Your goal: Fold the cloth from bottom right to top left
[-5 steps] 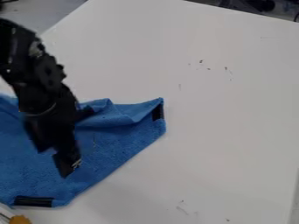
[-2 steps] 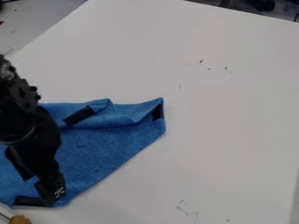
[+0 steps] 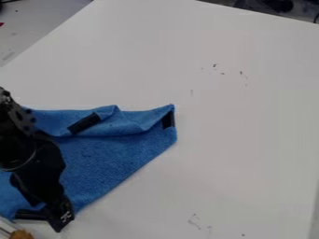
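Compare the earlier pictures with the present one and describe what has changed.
The pincer moved down and slightly left in view, from over the cloth to its bottom edge, by the lower black strip. It grips nothing. The cloth lies as before.

Carried down and leftward in view with pincer [image 3: 52, 216], off middle of blue cloth [image 3: 106, 161] to its lower border. Since latest earlier frame, lowered slightly further, reaching past cloth's edge over worktop [image 3: 224, 154]. Now hiding right end of lower black strip [image 3: 27, 214], at pincer's left. Since first frame, uncovered above pincer: upper black strip [image 3: 83, 123] and more of cloth's upper edge.
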Available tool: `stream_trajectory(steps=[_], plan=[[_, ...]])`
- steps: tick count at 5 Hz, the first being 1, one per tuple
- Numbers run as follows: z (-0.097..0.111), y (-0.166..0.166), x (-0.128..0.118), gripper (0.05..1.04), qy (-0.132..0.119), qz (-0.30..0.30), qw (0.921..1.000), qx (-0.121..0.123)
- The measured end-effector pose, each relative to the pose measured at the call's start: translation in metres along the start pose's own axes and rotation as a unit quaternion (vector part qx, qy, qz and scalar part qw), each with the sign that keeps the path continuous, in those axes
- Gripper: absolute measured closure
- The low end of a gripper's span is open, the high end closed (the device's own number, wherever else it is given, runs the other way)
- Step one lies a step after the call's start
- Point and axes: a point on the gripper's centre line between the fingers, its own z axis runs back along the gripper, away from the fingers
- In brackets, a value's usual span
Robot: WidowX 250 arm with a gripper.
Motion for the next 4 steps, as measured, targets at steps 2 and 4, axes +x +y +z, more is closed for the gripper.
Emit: stream_trajectory(steps=[2, 4], plan=[[-0.007, 0.008, 0.002, 0.384, -0.01, -0.003, 0.9998, 0.014], [-0.007, 0.018, 0.01, 0.791, -0.01, -0.013, 0.9996, 0.021]])
